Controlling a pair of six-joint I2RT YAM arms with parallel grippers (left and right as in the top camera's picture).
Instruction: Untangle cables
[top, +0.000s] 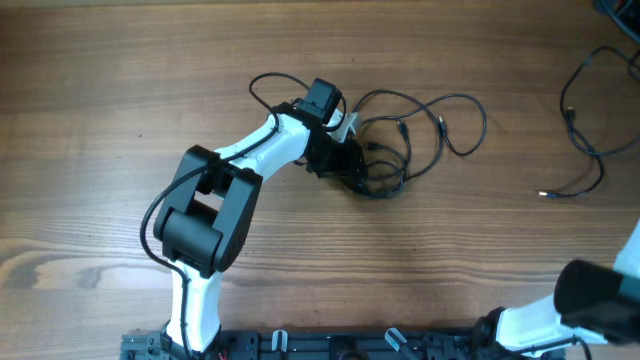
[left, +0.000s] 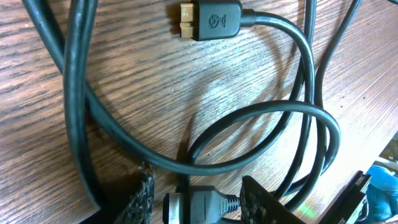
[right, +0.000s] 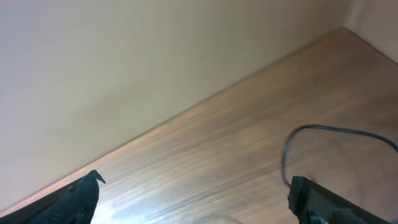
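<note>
The cables (top: 385, 188) lie in a loose tangle of loops at the middle of the wooden table (top: 100, 120), and one more cord (top: 590, 188) lies well apart near the right edge. The left gripper (left: 196, 177) is down on the tangle with a plug (left: 196, 205) between its fingers (left: 142, 199), but it is unclear whether they pinch it or only flank it. The right gripper (right: 196, 180) hangs above the table, fingers spread wide and holding nothing.

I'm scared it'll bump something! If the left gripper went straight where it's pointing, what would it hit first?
Probably the black plug lying between the fingers of the left gripper, then the looped cable just beyond; depth is unclear.
</note>
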